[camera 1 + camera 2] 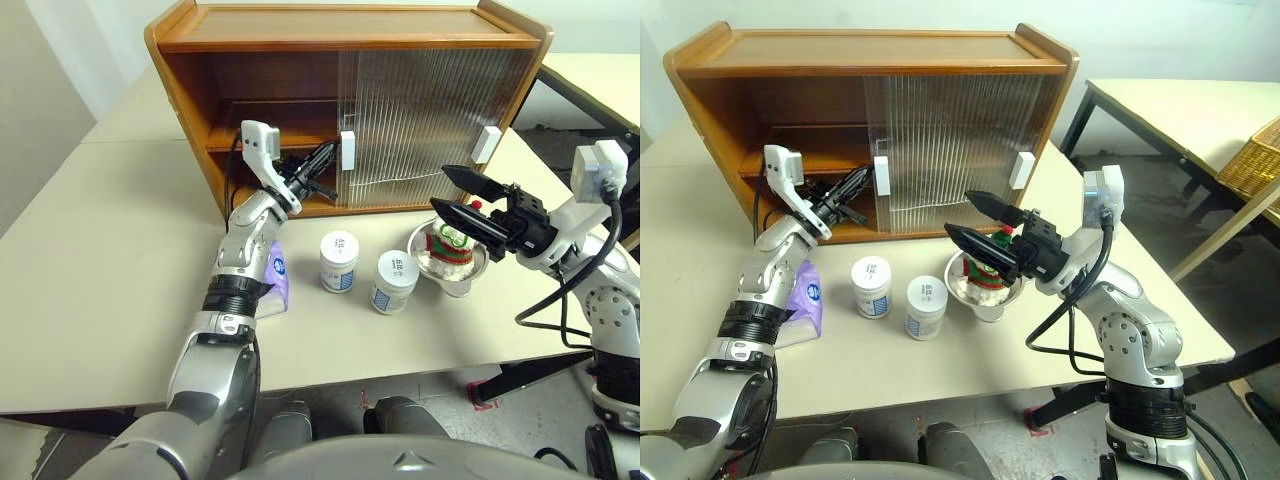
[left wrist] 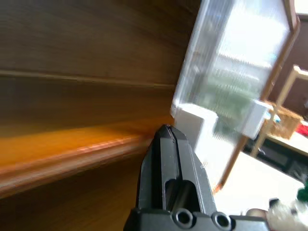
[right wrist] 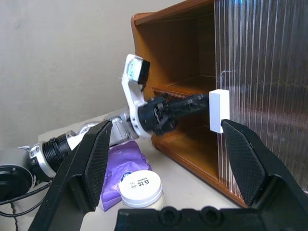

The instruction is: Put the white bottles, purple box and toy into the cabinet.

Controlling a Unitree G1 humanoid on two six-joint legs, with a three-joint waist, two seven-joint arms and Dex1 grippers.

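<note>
The cabinet [image 1: 340, 40] stands at the back of the table, its left half open and its ribbed sliding doors [image 1: 420, 110] over the right half. My left gripper [image 1: 322, 160] is shut with nothing in it, and its tip sits at the white handle [image 1: 347, 150] on the door's edge, just inside the lower shelf. Two white bottles [image 1: 339, 261] [image 1: 394, 281] stand upright in front of the cabinet. The purple box [image 1: 277, 275] lies partly under my left forearm. The toy [image 1: 450, 245] sits in a metal bowl. Above it my right gripper [image 1: 440, 188] hovers open and empty.
The metal bowl [image 1: 462, 280] stands right of the bottles. A second white handle [image 1: 487, 144] is at the cabinet's right end. Another table [image 1: 1180, 100] and a wicker basket [image 1: 1255, 160] lie to the right. The table's front edge runs close below the bottles.
</note>
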